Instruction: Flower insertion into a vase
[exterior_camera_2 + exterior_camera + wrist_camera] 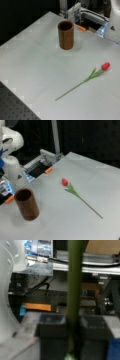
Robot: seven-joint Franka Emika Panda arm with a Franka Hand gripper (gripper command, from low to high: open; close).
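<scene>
You have a wide pale grey table that fills most of both front views, and behind it the room is dark. In a front view, a black perforated board lies along the table's bottom left edge. The white robot arm stands at the left edge of a front view, beside a grey metal frame with a small orange piece and an upright grey post.

The vase is a plain dark-brown cylinder with a wood look, a straight wall and a round open mouth. It stands upright on the table, near the arm's base, and its inside looks dark.

The flower lies flat on the table, well apart from the vase. It has a red bud, green leaves and a long thin green stem.

The gripper does not show in the front views. In the wrist view you see two dark blocks low down with a blurred green vertical bar between them. The fingers are nearly closed.
</scene>
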